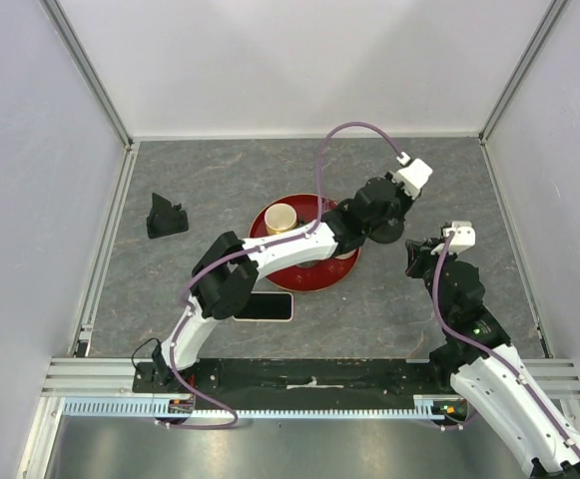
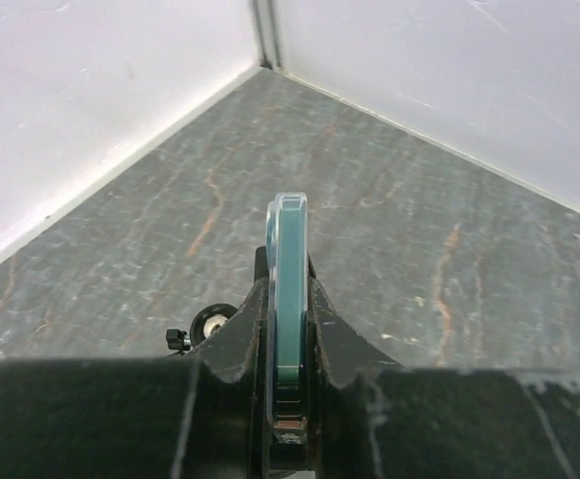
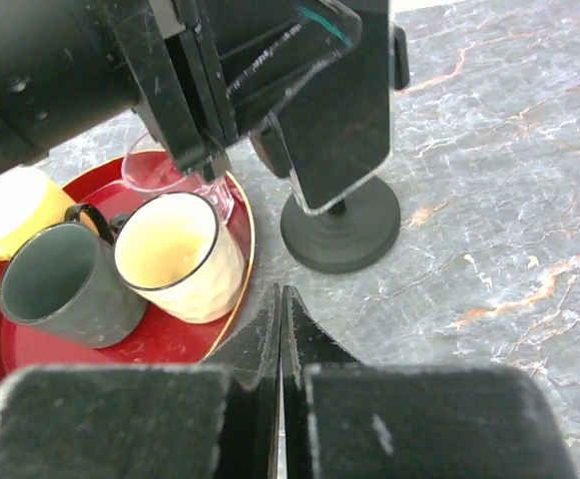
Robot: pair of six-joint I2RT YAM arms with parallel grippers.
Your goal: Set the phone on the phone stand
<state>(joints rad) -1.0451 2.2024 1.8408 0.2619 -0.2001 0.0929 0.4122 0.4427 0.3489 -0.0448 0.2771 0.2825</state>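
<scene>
While seen only edge-on from the left wrist, reads clearly as the phone [image 2: 290,235]: a thin dark slab in a clear case with a teal rim, clamped upright between the fingers of the left gripper [image 2: 288,304]. Hangs tilted just above the black round-based phone stand [image 3: 340,226], beside the red tray [image 3: 90,349]. Nothing in the right gripper [image 3: 280,309], fingers pressed flat together, high over the table.
</scene>
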